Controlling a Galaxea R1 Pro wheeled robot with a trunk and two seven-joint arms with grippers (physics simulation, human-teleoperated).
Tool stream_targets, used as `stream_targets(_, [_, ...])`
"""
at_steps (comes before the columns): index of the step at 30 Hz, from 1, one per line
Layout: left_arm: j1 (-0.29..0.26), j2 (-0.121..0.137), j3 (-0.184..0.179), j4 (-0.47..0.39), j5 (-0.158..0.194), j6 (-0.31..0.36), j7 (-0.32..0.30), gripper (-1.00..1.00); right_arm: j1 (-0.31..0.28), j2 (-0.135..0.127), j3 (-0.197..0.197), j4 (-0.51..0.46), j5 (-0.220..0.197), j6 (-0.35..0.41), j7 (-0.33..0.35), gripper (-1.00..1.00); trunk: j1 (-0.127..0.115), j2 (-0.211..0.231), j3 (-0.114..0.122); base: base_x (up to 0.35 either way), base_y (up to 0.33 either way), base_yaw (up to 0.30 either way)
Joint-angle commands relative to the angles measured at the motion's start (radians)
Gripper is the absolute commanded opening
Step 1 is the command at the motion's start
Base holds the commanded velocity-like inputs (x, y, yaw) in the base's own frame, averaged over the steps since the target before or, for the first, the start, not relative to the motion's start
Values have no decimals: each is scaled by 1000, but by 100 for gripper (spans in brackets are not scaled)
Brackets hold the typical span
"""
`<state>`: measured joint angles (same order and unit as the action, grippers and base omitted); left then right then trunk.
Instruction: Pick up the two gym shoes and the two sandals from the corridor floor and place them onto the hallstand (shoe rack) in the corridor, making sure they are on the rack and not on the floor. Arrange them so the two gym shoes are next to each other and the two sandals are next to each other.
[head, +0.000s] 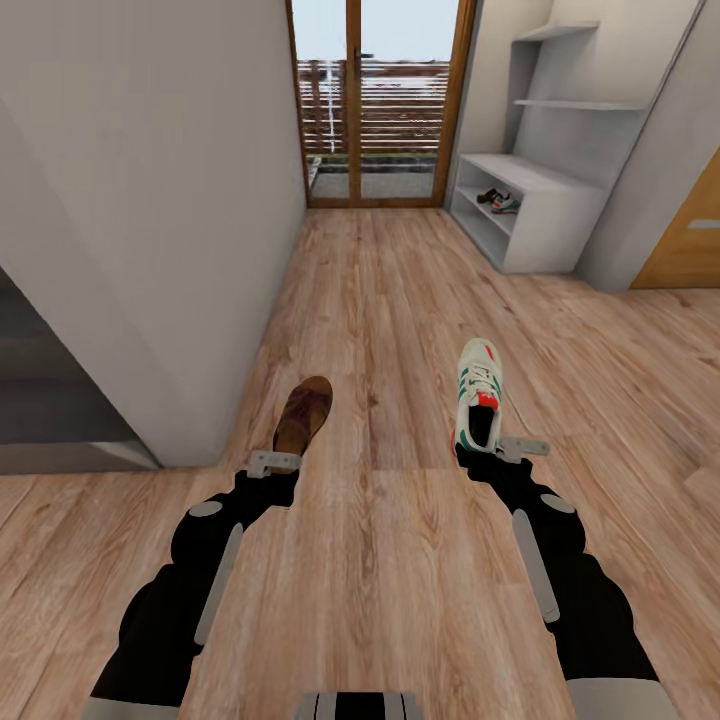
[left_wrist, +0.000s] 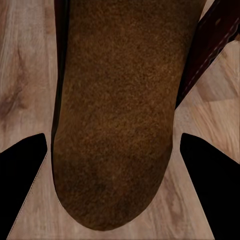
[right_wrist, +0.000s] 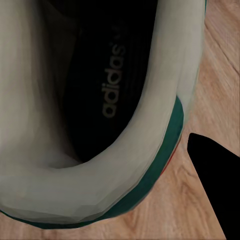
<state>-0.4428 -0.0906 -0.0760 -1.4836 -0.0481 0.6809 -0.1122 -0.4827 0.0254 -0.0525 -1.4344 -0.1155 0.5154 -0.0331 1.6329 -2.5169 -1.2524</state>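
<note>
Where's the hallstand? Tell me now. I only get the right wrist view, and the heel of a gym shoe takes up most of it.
Observer: The hallstand stands ahead and to the right, beside the glass door, across open corridor floor.
Operator: Report what's on its shelves.
Observer: A second gym shoe already lies on the open shelf under its bench top; I can't make out anything else there.

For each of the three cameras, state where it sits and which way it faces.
Head: up on the robot, facing down the corridor; both arms, left gripper, right gripper, rack.
Left wrist: by the gripper, facing the sandal; both fingertips.
Right wrist: facing the gym shoe; one fingertip.
Shared: each shoe, wood floor.
</note>
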Motion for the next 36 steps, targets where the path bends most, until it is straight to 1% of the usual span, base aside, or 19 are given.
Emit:
stream_targets(1, [-1, 0, 1, -1, -5, 5, -6, -100, 0, 1, -1, -1, -10, 5, -4, -100, 0, 0, -1, 334, 0, 0])
stream_targets(36, [-1, 0, 1, -1, -5, 5, -6, -100, 0, 1, -1, 0, -10, 5, -4, -100, 0, 0, -1, 334, 0, 0])
